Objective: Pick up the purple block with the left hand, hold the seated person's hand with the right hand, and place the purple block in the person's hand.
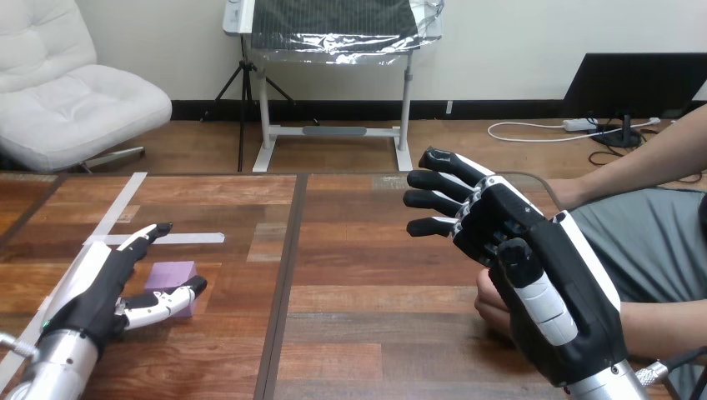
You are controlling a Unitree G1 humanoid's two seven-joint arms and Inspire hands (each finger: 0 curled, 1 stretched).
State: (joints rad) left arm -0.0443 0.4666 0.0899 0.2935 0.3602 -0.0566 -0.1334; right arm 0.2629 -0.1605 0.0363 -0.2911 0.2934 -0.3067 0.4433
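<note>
Most of the person's hand [492, 307] is hidden behind the right robot hand [521, 250], whose fingers are spread and loosely bent, closed on nothing we can see. Whether the two touch, we cannot tell. The block [172, 273] (pale purple, its lower edge covered by the thumb) lies on the worktop [367, 275] between the straight, parted fingers and thumb of the left robot hand [100, 287].
</note>
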